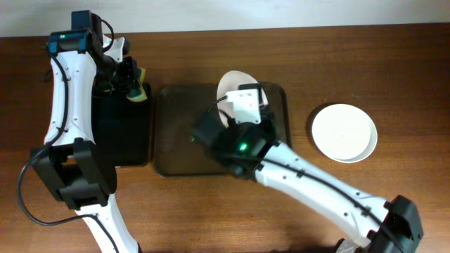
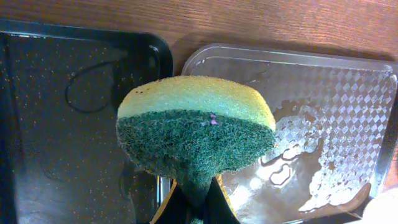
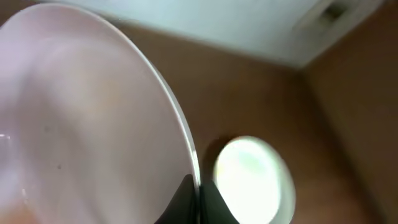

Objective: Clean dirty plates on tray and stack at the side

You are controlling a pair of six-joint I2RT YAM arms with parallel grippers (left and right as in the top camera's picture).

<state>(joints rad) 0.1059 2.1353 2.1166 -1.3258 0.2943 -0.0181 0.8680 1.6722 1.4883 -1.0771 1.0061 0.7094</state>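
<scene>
The brown tray lies mid-table; in the left wrist view it looks wet and glossy. My right gripper is shut on the rim of a white plate and holds it tilted on edge above the tray's far part, also in the overhead view. Another white plate lies flat on the table at the right, blurred in the right wrist view. My left gripper is shut on a yellow-and-green sponge, over the black tray's far right corner.
A smaller black tray lies left of the brown tray, also in the left wrist view. My right arm crosses the table's near right part. The table's far edge runs along the top.
</scene>
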